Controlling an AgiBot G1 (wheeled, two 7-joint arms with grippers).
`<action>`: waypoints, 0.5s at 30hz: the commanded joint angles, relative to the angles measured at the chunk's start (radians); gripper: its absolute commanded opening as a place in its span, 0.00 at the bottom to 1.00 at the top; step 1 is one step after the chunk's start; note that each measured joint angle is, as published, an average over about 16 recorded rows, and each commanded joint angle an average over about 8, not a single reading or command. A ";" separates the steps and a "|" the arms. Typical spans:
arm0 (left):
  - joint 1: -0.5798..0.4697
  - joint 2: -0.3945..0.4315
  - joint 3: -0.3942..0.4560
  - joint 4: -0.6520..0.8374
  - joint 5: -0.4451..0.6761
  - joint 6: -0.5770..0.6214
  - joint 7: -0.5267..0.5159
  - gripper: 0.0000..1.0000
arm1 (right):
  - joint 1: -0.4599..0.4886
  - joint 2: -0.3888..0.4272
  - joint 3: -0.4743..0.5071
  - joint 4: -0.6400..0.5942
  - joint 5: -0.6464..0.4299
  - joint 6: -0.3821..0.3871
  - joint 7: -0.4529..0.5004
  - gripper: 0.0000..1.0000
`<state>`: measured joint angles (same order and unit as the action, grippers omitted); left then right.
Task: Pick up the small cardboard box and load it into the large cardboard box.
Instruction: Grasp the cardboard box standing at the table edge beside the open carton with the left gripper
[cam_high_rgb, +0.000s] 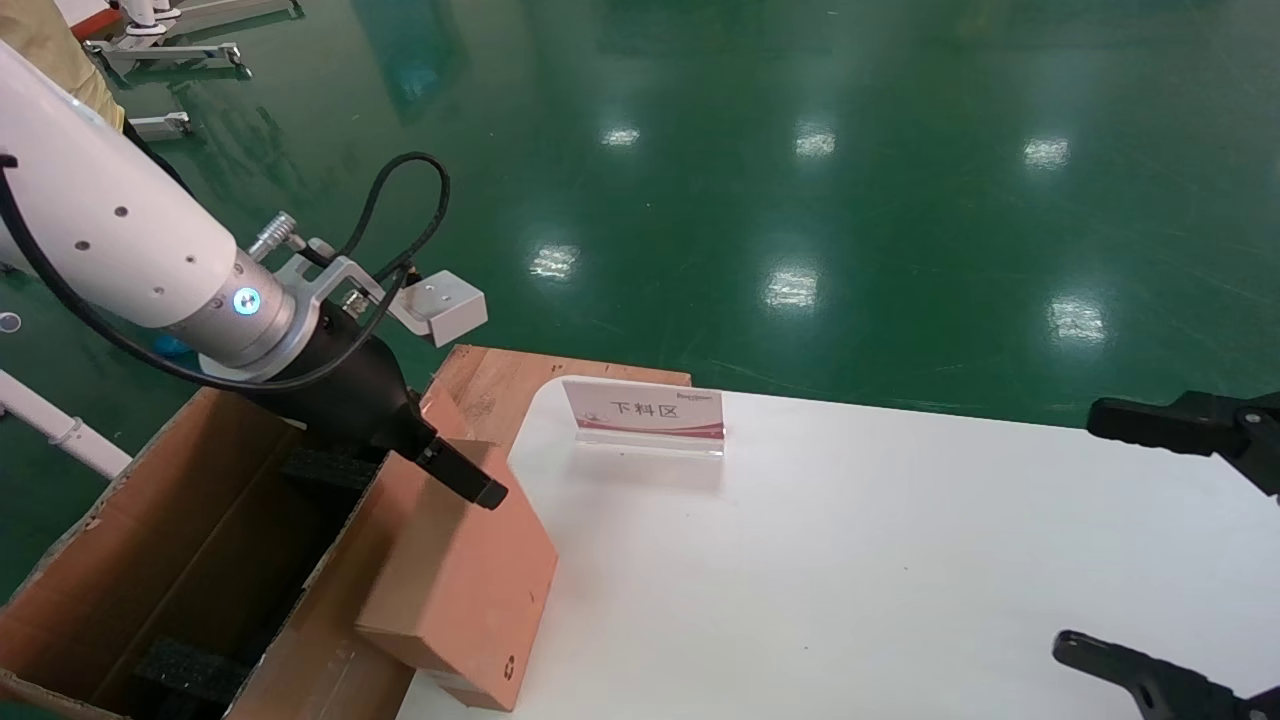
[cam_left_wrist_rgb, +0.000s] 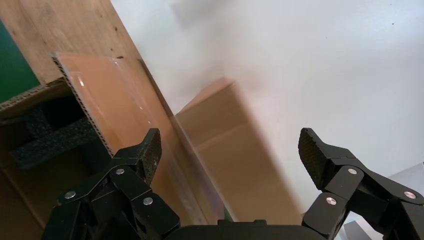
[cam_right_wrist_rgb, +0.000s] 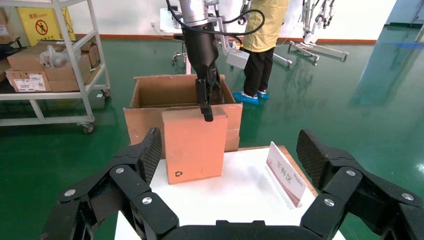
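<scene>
The small cardboard box (cam_high_rgb: 460, 580) stands upright on the left edge of the white table (cam_high_rgb: 900, 560), against the side flap of the large cardboard box (cam_high_rgb: 150, 560). In the right wrist view the small cardboard box (cam_right_wrist_rgb: 192, 142) shows a recycling mark near its lower corner. My left gripper (cam_high_rgb: 455, 475) is open and straddles the box's top. One finger lies along the table-side face and the other is hidden on the carton side. From the left wrist, the small box (cam_left_wrist_rgb: 240, 150) and the carton's flap (cam_left_wrist_rgb: 110, 115) lie between the spread fingers of the left gripper (cam_left_wrist_rgb: 232, 150). My right gripper (cam_high_rgb: 1130, 545) hangs open at the table's right side.
A red-and-white sign (cam_high_rgb: 645, 415) stands at the table's back edge, next to a wooden board (cam_high_rgb: 500, 385). Black foam pieces (cam_left_wrist_rgb: 50, 142) sit inside the carton. Behind the carton stand a person in yellow (cam_right_wrist_rgb: 265, 45) and a shelf rack (cam_right_wrist_rgb: 50, 65) on the green floor.
</scene>
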<state>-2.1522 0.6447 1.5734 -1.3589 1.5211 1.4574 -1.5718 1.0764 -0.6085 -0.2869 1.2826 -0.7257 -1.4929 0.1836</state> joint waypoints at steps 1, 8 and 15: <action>0.002 -0.001 0.001 0.000 -0.002 -0.002 -0.002 1.00 | 0.000 0.000 0.000 0.000 0.000 0.000 0.000 1.00; 0.016 0.006 0.009 0.002 -0.015 0.003 -0.012 1.00 | 0.000 0.000 -0.001 0.000 0.000 0.000 0.000 1.00; 0.021 0.018 0.021 0.004 -0.013 0.017 -0.029 1.00 | 0.000 0.000 -0.001 0.000 0.001 0.000 -0.001 1.00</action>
<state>-2.1309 0.6628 1.5940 -1.3548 1.5058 1.4743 -1.6008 1.0767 -0.6080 -0.2879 1.2826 -0.7250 -1.4924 0.1831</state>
